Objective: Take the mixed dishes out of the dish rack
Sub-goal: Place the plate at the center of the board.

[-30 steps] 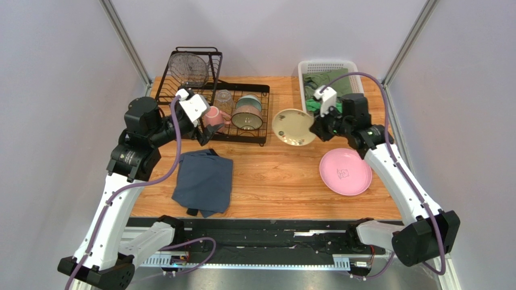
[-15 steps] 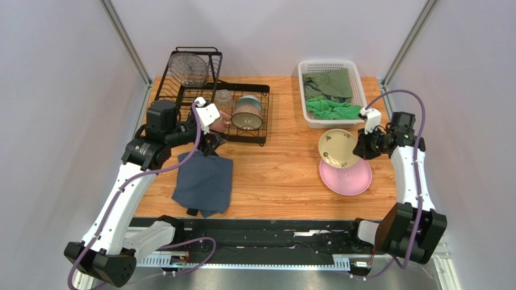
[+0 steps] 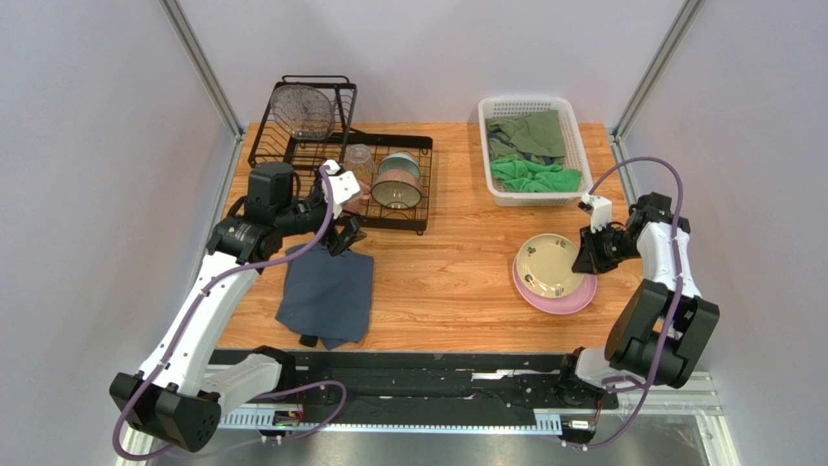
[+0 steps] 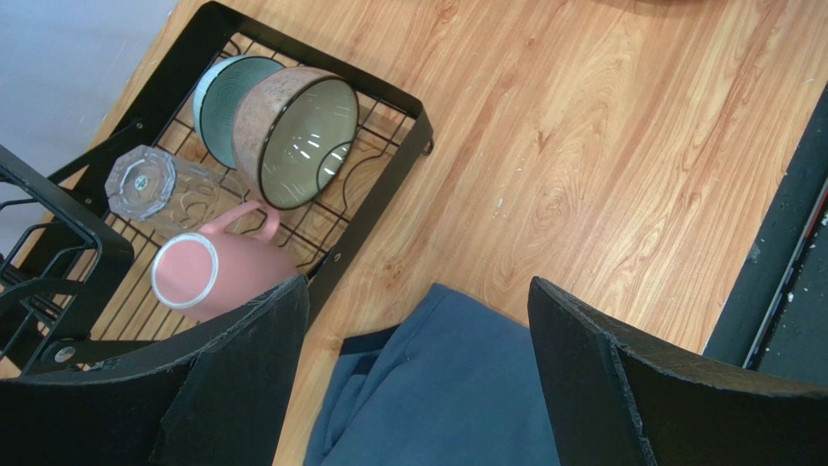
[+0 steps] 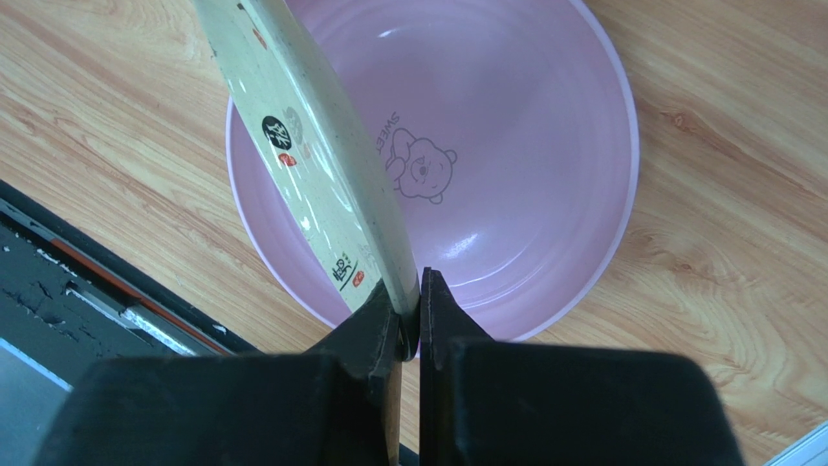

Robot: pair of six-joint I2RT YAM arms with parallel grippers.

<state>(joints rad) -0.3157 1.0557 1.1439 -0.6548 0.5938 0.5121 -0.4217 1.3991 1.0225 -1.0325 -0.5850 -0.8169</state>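
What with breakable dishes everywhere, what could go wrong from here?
1. The right end effector pinches the cream plate only by its rim, holding it tilted over the pink plate; a slip could bang them together.
2. The open left end effector hovers near the pink mug, with the clear glass close beside it; a rough approach might knock the glass.

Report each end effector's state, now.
Left end effector: open, holding nothing.
Right end effector: closed on the cream plate rim, over the pink plate.

I've carried the small cream ceramic plate (image 3: 549,265) right, down to just above the large pink plate (image 3: 564,304); my left gripper (image 3: 344,233) moved down.
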